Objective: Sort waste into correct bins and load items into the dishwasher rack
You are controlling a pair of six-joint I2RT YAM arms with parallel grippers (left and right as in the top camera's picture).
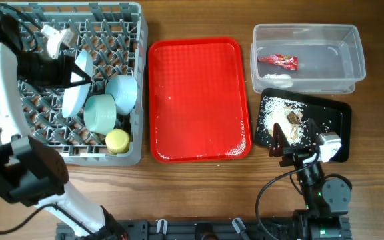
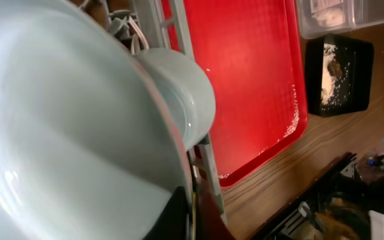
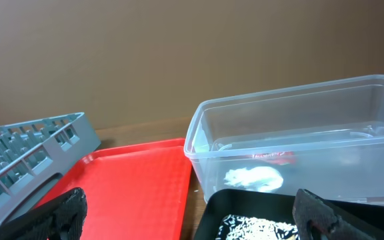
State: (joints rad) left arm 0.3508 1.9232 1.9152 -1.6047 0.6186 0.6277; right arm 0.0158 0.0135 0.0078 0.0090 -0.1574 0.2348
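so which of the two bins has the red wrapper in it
The clear plastic tub. The red wrapper lies inside it; the flat black tray next to it holds only rice-like crumbs and brown bits.

Light fell bright and even from above. The red tray (image 1: pixel 199 100) carried a soft sheen, and the table (image 1: pixel 199 200) held only faint shadows. In the left wrist view the plate (image 2: pixel 65 133) loomed blurred, with 1 small highlight. The right wrist view was dimmer, with pale reflections on the clear tub (image 3: pixel 279 120).

Close, blurred pale-blue plate (image 2: pixel 65 133), cropped by edges
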